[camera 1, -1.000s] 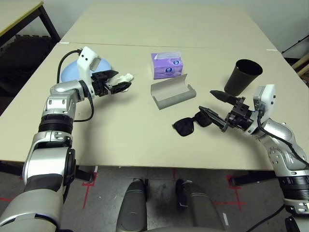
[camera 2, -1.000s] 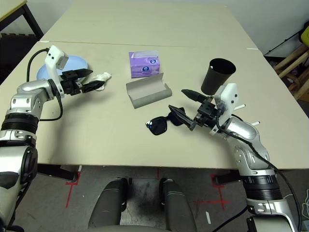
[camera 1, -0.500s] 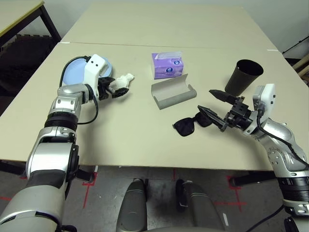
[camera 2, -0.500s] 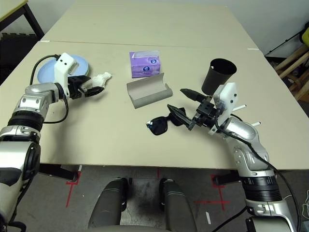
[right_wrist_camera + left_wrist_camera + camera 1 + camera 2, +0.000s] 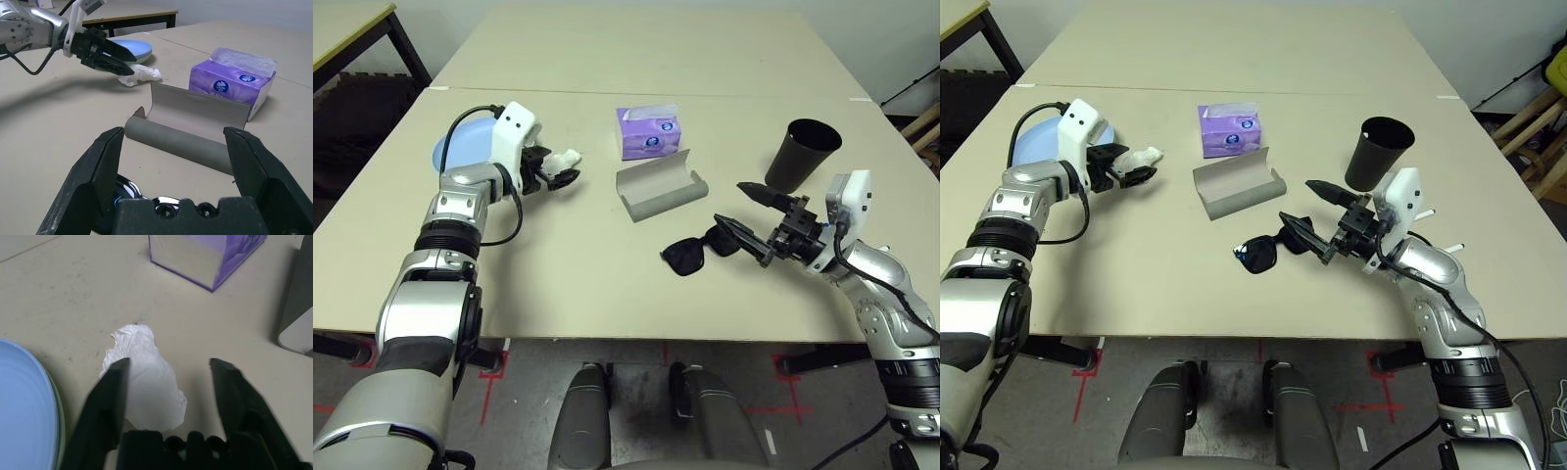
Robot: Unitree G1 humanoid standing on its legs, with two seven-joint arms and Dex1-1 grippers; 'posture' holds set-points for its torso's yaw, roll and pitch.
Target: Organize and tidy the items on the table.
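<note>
Beige table [image 5: 607,284]: grey glasses case [image 5: 661,186] open, sunglasses [image 5: 690,255] lying outside.

This looks like a robot test room or lab rather than a home. Plain beige tables [image 5: 607,255] stand pushed together, with another black-framed table [image 5: 352,24] off to one side. The bare grey floor [image 5: 636,352] carries red tape marks [image 5: 494,377], and a thin black stand leg shows by the pale wall beside wooden chair legs [image 5: 1538,147].
</note>
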